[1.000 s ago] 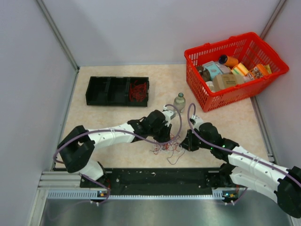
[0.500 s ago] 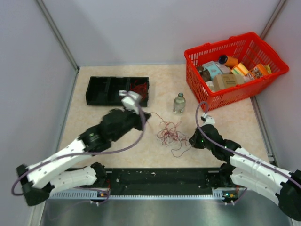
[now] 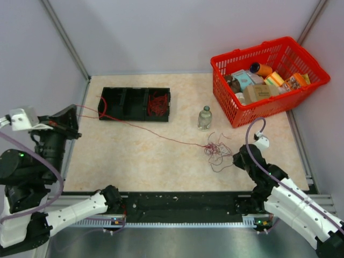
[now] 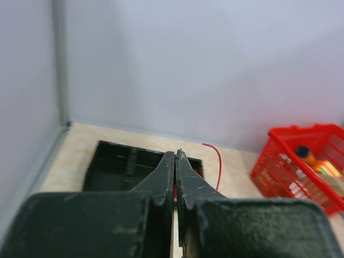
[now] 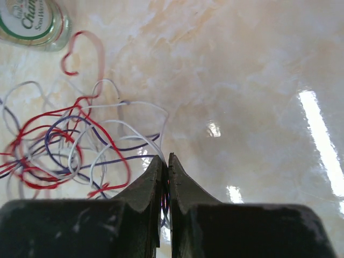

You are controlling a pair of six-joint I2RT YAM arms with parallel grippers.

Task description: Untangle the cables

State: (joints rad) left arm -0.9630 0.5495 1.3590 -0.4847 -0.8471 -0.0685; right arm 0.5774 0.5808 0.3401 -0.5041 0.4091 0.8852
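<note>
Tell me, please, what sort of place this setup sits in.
Probably a robotics lab test cell: plain grey panel walls box in a marble-patterned table, and staged props sit on it, a red basket of groceries, a black tray, and tangled cables.

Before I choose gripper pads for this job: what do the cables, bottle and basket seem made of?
The cables look like plastic-jacketed wire: smooth red, white and purple skins, limp loops. The bottle is clear glass or plastic, cannot tell which. The basket looks moulded red plastic: glossy lattice walls.
</note>
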